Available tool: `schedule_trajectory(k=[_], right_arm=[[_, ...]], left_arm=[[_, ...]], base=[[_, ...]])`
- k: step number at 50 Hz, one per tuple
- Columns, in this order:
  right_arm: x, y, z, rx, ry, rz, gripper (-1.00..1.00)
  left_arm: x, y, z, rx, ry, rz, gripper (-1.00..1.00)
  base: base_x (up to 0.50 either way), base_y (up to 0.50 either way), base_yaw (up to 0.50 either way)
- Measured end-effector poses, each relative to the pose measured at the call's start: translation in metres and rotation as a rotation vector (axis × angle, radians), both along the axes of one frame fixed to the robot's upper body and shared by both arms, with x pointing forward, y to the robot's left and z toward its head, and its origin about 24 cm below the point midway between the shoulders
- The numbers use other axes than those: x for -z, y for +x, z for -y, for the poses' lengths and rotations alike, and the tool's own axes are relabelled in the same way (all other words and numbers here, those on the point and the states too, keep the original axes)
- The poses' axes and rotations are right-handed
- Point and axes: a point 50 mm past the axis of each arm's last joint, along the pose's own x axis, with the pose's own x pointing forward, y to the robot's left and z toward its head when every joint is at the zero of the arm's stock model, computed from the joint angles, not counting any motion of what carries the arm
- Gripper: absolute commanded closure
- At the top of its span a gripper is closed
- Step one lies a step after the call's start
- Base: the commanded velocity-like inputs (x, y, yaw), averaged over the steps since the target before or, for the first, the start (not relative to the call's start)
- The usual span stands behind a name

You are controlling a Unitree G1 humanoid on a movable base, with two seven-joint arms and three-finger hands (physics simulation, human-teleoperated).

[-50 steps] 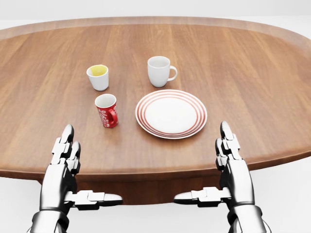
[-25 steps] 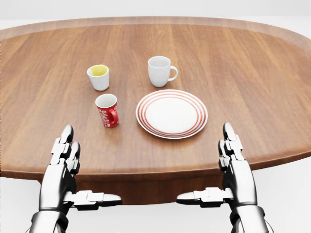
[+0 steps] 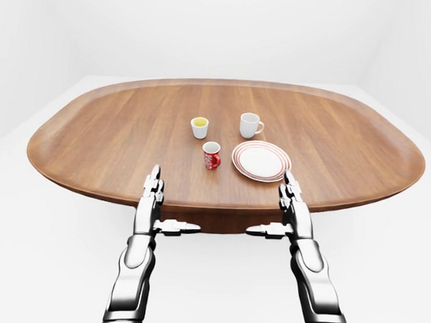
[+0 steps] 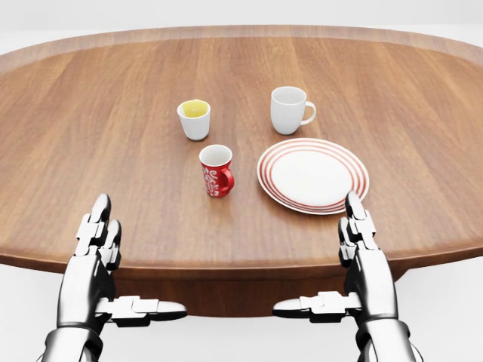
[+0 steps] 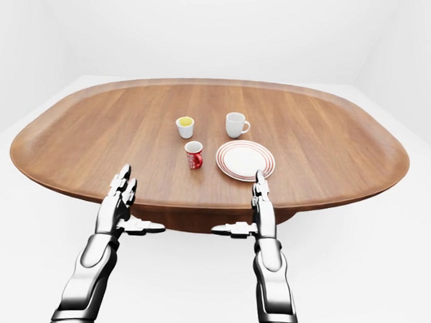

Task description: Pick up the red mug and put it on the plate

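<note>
The red mug (image 4: 216, 172) stands upright on the oval wooden table (image 4: 83, 128), handle to the view's right. Right of it, apart from it, lies the white plate (image 4: 313, 175) with red rings, nothing on it. My left hand (image 4: 128, 260) hovers open at the table's near edge, below and left of the mug, holding nothing. My right hand (image 4: 324, 256) is open too, its fingertips (image 4: 353, 202) just below the plate's rim.
A white cup with yellow inside (image 4: 194, 119) stands above the red mug. A white mug (image 4: 290, 110) stands above the plate. The table's near edge (image 4: 226, 268) runs between both hands. White floor surrounds the table (image 3: 24, 216).
The table with everything on it has shifted right, so the camera has moved left. Mug and plate now sit nearer the right hand. Both hands keep their pose and stay open.
</note>
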Motion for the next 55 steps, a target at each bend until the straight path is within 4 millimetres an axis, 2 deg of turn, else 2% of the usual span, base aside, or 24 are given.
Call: schedule_trajectory(k=[24, 32, 44, 50, 55], right_arm=[[-0.003, -0.002, 0.003, 0.001, -0.004, 0.009, -1.0], [-0.011, -0.001, 0.007, 0.01, 0.007, 0.011, -1.0], [-0.077, 0.014, 0.015, 0.02, 0.004, 0.278, -1.0], [-0.108, 0.021, 0.02, 0.021, -0.014, 0.397, -1.0], [-0.126, 0.029, 0.022, 0.012, -0.043, 0.455, -1.0]], left_arm=[[0.0, 0.0, 0.0, -0.001, -0.008, -0.001, -1.0], [-0.014, 0.003, -0.006, -0.017, -0.005, 0.009, -1.0], [-0.073, 0.016, -0.014, -0.036, 0.076, 0.245, -1.0], [-0.093, 0.026, -0.018, -0.041, 0.109, 0.315, -1.0], [-0.109, 0.034, -0.022, -0.043, 0.131, 0.366, -1.0]], base=[[0.0, 0.0, 0.0], [0.0, 0.0, 0.0], [0.0, 0.0, 0.0], [0.0, 0.0, 0.0], [0.0, 0.0, 0.0]])
